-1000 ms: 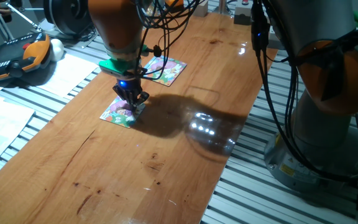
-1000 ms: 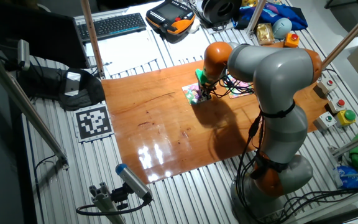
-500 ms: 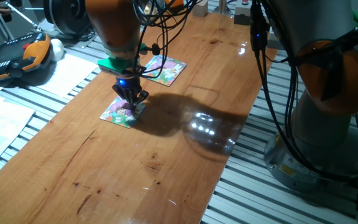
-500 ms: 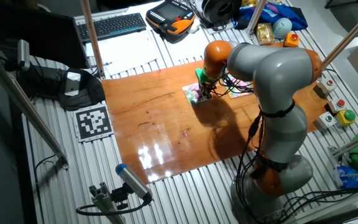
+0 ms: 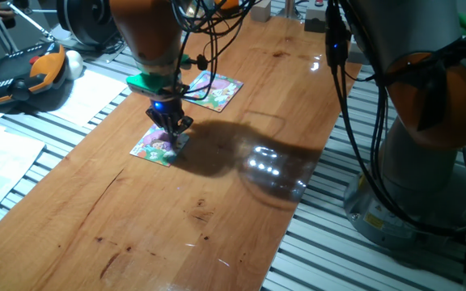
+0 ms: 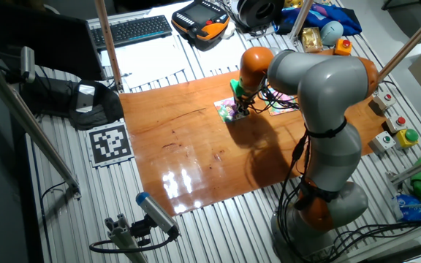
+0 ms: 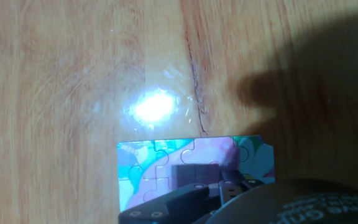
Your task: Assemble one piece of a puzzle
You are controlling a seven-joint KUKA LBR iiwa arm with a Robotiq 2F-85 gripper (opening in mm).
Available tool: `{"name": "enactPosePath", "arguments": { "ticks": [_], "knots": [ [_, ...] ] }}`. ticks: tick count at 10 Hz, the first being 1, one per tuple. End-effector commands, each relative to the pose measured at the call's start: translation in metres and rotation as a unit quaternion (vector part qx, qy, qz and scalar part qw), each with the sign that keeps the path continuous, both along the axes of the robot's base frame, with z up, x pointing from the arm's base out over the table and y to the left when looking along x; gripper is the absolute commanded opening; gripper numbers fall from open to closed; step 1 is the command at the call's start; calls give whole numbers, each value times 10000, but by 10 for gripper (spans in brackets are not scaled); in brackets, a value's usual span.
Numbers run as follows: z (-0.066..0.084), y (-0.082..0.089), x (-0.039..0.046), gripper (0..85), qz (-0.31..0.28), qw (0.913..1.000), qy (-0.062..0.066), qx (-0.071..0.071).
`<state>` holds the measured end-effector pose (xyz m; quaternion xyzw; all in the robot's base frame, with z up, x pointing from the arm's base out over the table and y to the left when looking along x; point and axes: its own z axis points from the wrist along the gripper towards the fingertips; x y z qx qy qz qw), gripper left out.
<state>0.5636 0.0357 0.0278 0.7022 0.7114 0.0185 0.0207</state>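
Observation:
The puzzle [image 5: 157, 147] lies flat on the wooden table, a small square with green edges and a pink figure. It also shows in the other fixed view as the puzzle [image 6: 228, 112] and fills the lower middle of the hand view as the puzzle [image 7: 166, 165]. My gripper [image 5: 171, 127] points straight down onto the puzzle's far right corner, its dark fingers drawn together to a point. From the other side my gripper [image 6: 240, 110] sits at the puzzle's right edge. The piece is hidden; I cannot make it out under the fingertips.
A second, lilac-and-white square puzzle [image 5: 214, 90] lies just beyond the gripper. Paper sheets [image 5: 87, 93] and an orange-black pendant [image 5: 23, 74] sit left of the table. The arm's grey base [image 5: 427, 145] and cables [image 5: 342, 73] stand at the right edge.
The gripper has stayed in place over the puzzle's corner. The puzzle itself has not moved.

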Motion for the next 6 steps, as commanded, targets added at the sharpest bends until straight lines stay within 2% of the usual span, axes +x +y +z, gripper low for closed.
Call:
{"name": "enactPosePath", "arguments": {
  "ticks": [1,3,6],
  "knots": [
    [-7,1,1,0,-23,10000,-47,39],
    [-21,8,-1,0,-62,9998,-200,50],
    [-34,17,-5,0,-91,9996,-277,7]
  ]
}}
